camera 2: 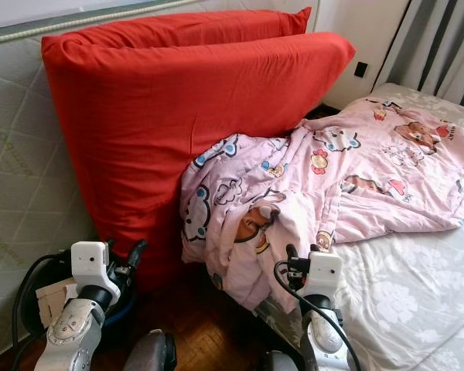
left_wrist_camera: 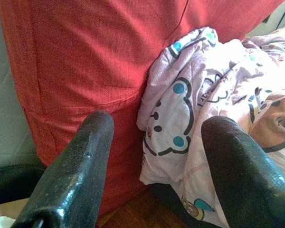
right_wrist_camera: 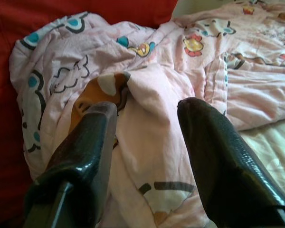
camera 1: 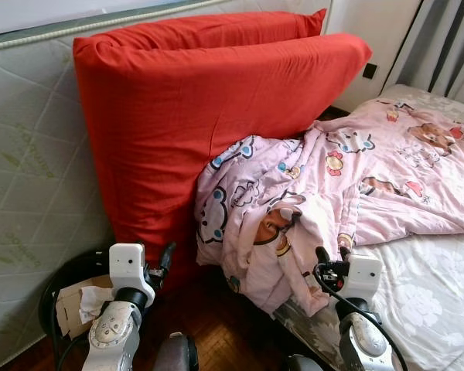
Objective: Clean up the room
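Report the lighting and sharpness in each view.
Eye views: even daylight, sharp, red cushion vivid, floor shadowed. Left wrist view: pink blanket washed out, left gripper fingers soft, open. Right wrist view: right gripper fingers blurred, open, blanket clear.

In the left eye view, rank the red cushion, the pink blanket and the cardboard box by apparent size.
1. Red cushion
2. Pink blanket, close to the cushion
3. Cardboard box, far smaller and partly hidden by the left arm

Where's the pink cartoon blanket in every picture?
Left eye view: pink blanket centre-right, spilling off the bed.
Right eye view: centre-right again.
Left wrist view: right half.
Right wrist view: across most of it.
Shared landmark: red cushion touching its side.
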{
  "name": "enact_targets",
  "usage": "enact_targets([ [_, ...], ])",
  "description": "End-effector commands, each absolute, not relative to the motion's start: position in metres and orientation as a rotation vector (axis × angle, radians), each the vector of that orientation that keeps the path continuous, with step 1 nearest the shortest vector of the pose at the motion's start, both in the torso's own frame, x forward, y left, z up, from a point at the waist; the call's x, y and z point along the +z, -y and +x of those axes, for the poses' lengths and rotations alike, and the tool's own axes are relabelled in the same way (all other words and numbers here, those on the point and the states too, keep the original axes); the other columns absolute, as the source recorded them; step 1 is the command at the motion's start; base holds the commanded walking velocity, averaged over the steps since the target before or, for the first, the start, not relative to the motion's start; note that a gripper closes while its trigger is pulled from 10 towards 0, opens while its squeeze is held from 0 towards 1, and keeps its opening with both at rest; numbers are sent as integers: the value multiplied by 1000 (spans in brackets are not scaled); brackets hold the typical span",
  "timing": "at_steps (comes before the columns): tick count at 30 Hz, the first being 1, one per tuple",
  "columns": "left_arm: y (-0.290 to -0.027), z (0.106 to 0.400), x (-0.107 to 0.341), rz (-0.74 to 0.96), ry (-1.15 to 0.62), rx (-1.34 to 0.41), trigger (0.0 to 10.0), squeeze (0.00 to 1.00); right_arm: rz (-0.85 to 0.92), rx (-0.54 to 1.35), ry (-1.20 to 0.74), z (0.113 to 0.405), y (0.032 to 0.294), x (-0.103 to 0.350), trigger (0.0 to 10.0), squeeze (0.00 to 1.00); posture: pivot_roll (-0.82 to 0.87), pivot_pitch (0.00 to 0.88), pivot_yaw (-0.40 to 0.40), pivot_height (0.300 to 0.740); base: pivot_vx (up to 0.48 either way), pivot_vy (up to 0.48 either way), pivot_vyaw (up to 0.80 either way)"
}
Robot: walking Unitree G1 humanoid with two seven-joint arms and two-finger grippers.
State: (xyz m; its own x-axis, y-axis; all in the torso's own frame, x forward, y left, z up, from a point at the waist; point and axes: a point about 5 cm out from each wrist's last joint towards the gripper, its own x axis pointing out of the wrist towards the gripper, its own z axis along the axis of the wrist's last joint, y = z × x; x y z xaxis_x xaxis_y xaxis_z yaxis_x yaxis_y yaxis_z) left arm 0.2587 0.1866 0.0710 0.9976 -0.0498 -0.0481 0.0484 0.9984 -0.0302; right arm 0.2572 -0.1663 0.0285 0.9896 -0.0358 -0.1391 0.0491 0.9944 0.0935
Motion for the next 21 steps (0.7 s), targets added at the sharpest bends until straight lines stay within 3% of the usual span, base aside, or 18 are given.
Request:
enact_targets([
  [1,-186,260,72,-30,-50,-53,10000,0,95,-26,-164,256,165,23,10000,0,-42,39,-17,611,0,0,0],
  [21,-185,262,69,-26,-71,-53,10000,0,96,-5,-168,255,166,18,10000,0,-43,38,-18,601,0,0,0],
])
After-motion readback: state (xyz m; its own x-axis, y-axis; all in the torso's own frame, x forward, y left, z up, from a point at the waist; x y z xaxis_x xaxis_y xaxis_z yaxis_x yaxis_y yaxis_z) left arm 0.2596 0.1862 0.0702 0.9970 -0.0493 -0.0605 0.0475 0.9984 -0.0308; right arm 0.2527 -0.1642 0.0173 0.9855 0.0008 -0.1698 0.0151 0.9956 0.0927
